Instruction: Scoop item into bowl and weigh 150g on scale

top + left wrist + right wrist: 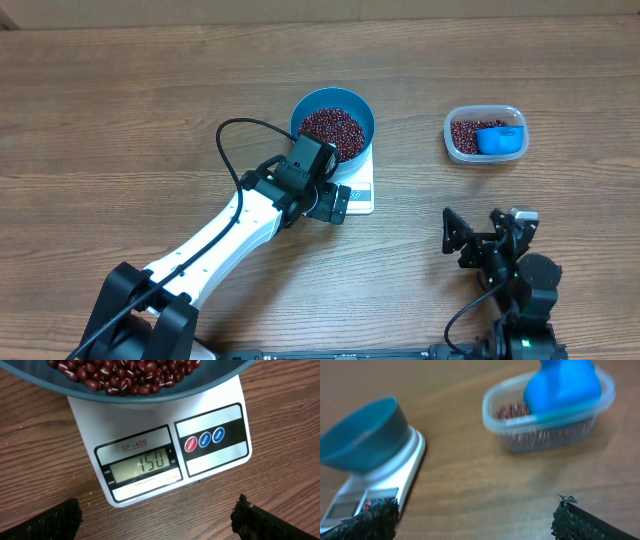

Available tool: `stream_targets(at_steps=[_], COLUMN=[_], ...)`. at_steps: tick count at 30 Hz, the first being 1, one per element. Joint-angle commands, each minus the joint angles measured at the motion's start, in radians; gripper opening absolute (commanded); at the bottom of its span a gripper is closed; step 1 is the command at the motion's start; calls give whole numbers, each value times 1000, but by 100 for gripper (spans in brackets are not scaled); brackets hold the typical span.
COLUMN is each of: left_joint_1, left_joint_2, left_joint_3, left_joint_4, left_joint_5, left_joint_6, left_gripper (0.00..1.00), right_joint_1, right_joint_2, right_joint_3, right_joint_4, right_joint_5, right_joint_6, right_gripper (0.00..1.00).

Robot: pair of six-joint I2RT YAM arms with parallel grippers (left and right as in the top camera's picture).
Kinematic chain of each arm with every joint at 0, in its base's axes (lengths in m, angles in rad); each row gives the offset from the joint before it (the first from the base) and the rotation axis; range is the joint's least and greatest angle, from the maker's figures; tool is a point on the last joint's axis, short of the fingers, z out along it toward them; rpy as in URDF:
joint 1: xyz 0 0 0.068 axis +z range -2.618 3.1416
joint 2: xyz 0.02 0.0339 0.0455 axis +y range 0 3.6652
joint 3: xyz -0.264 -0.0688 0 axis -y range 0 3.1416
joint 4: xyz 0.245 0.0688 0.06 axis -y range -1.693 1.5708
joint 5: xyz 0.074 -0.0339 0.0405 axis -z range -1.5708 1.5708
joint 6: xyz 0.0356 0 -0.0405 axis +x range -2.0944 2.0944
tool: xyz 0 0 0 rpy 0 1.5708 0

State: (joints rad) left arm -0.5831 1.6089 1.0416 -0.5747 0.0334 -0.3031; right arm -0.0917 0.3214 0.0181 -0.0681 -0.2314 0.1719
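The blue bowl (333,125) stands on the white scale (362,188) and holds a heap of dark red-brown beans (332,126). In the left wrist view the scale (210,467) shows 150 on its display, under the bowl's rim (215,382) and the beans (125,372). My left gripper (326,196) hovers over the scale's front edge, open, with nothing held between its fingers (52,520). My right gripper (480,235) is open and empty near the front right of the table; its view takes in the bowl (362,435) and the scale (395,470).
A clear plastic tub (485,135) at the back right holds more beans and a small blue scoop (498,138); the same tub (545,430) and scoop (562,382) appear ahead of the right gripper. The left arm's black cable loops beside the bowl (235,150).
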Motion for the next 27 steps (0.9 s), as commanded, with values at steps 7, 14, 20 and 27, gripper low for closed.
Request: stream_targets(at_steps=[7,14,20,27], left_joint_1=[-5,-5,-5,-5], left_joint_2=[1,1,1,1], left_joint_3=[2,2,2,2], left_joint_4=[3,3,4,4], left_joint_5=[0,0,1,1], left_joint_6=[19,19,19,19], left_gripper=[100,100,99,100], right_joint_1=[33,71,71,70], right_joint_2=[-264,-319,-319,-319], right_joint_3=[-11,-11,-11,-10], right_joint_4=[2,0,3,6], right_joint_5=[13,13,2,5], right_joint_6=[-85,-207,-179,-173], right_gripper=[100,100,100,100])
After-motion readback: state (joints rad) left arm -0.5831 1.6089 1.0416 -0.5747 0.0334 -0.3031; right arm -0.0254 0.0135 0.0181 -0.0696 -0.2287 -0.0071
